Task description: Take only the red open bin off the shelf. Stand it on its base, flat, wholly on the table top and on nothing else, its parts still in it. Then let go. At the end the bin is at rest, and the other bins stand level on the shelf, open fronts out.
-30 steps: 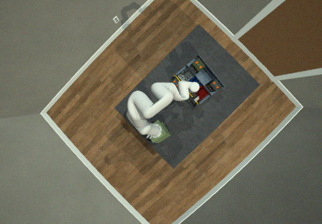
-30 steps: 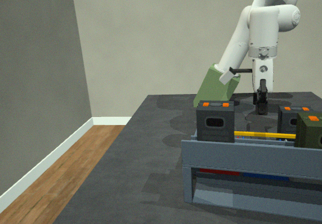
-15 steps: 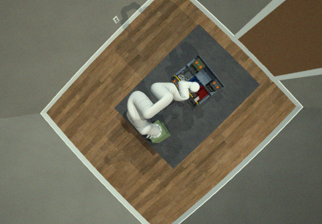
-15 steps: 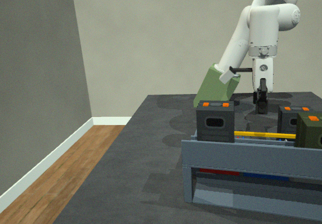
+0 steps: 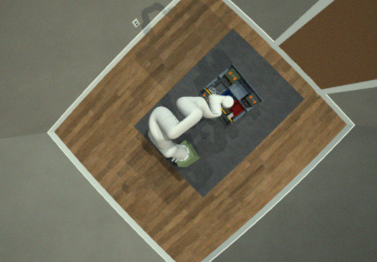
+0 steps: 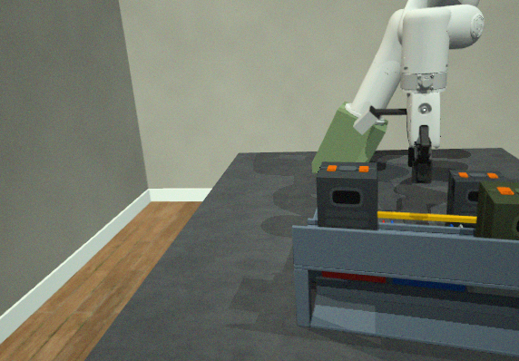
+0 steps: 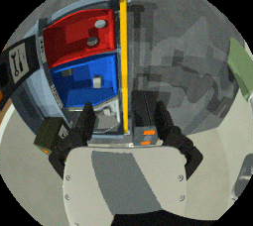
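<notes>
Top view, arm: the white arm (image 5: 184,115) bends from its green base (image 5: 192,158) across the dark table top (image 5: 263,92) and ends over the grey shelf (image 5: 255,92).
Top view, red bin: the red bin (image 5: 238,108) shows at the shelf's lower right end, partly covered by the arm's wrist.
Top view, other items: a green box (image 5: 232,76) and a dark box (image 5: 250,100), both with orange marks, stand on top of the shelf.

Exterior view, gripper: the gripper (image 6: 421,170) points straight down behind the shelf (image 6: 399,254), its tips low, near the level of the box tops.
Exterior view, boxes: a dark box (image 6: 347,195) stands at the left end of the shelf top; a yellow bar (image 6: 426,217) runs from it toward a green box (image 6: 499,210) at the right edge.
Exterior view, red bin: only a red strip (image 6: 354,277) shows under the upper board, beside a blue strip (image 6: 428,284).

Wrist view, gripper: the fingers stand spread wide with nothing between them.
Wrist view, red bin: the red bin (image 7: 74,37) sits in the shelf with small grey parts (image 7: 96,33) inside, touching the blue bin (image 7: 78,83) next to it, well ahead of the fingertips.
Wrist view, bar: the yellow bar (image 7: 124,65) runs along the open fronts of both bins.
</notes>
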You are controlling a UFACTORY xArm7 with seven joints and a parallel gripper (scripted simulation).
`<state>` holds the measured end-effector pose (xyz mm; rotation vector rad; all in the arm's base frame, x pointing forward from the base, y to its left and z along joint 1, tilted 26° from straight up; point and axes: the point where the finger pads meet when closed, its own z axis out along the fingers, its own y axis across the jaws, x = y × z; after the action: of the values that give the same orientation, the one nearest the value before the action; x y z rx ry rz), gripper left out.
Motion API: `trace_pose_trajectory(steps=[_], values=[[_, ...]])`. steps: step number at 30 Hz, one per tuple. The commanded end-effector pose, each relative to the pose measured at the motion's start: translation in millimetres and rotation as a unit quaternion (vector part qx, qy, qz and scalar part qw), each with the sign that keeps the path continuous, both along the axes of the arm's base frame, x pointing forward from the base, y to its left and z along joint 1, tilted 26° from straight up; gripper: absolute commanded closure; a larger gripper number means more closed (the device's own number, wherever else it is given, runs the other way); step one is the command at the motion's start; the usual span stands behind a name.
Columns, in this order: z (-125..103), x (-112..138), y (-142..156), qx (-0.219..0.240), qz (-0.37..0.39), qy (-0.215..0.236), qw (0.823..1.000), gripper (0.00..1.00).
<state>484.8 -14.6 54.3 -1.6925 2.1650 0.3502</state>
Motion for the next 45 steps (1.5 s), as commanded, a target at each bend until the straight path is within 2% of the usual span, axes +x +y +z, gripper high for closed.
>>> trace_pose_trajectory(steps=[1, 13, 14, 45], values=[[2.5, 1.2, -2.0, -0.001, -0.001, -0.002, 1.0, 0.0], [2.5, 1.2, -2.0, -0.001, -0.001, -0.002, 1.0, 0.0], [2.5, 1.2, -2.0, -0.001, -0.001, -0.002, 1.0, 0.53], [2.5, 1.2, -2.0, -0.001, -0.001, -0.002, 1.0, 0.53]])
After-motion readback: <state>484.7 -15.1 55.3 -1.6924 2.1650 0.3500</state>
